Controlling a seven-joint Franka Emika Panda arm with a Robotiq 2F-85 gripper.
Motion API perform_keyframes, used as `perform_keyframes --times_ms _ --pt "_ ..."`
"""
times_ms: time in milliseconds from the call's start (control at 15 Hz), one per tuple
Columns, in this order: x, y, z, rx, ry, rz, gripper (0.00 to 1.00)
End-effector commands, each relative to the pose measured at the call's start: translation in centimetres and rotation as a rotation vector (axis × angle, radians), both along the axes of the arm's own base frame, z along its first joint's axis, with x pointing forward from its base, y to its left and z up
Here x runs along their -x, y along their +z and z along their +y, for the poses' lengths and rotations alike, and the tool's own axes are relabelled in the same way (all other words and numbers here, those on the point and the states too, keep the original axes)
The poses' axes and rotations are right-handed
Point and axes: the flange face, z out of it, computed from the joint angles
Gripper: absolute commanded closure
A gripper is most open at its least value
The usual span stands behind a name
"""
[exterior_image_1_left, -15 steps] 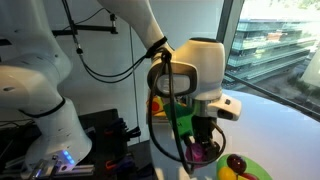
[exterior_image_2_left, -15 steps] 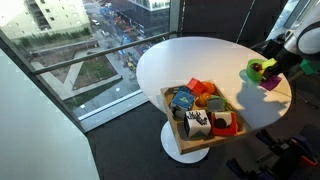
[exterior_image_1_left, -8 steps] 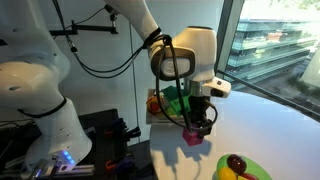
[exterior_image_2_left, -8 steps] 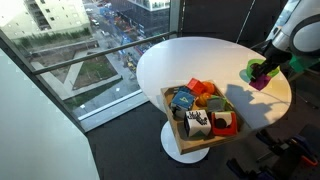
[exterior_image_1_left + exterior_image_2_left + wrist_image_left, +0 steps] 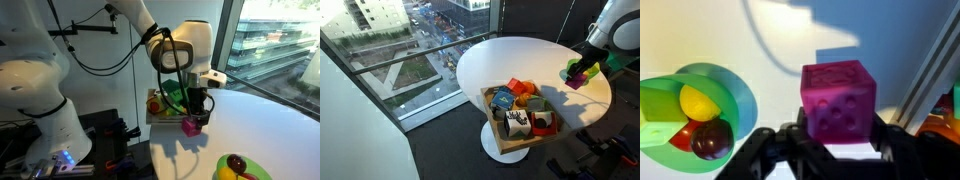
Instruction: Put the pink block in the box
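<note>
My gripper [image 5: 838, 140] is shut on the pink block [image 5: 839, 101], a magenta cube with round dimples, and holds it in the air above the white table. The block also shows in both exterior views [image 5: 190, 125] [image 5: 577, 80], under the gripper [image 5: 193, 118] [image 5: 580, 76]. The box [image 5: 496, 127] is a light-brown wooden tray on the round table, full of coloured toys, and lies to the left of the block in that view. In an exterior view the box [image 5: 151, 117] sits just behind the gripper.
A lime-green bowl [image 5: 730, 85] with yellow, dark red and green toy pieces sits on the table beside the gripper; it also shows in both exterior views [image 5: 258, 163] [image 5: 568, 70]. The white table [image 5: 510, 60] ends near a window. My own white robot base [image 5: 40, 100] stands nearby.
My gripper has carried the pink block up and away from the green bowl, toward the box.
</note>
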Motion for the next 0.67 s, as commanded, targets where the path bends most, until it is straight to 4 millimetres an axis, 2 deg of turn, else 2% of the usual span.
perform_keyframes --times_ms 0,333,400,600 --pt "0.0 0.0 0.0 0.0 0.0 0.003 0.43" --pt "0.0 -0.1 0.0 -0.001 -0.001 0.004 0.43" --pt "0.0 -0.1 0.1 0.001 0.003 0.005 0.68" --pt "-0.6 0.4 1.2 0.002 0.02 -0.003 0.68"
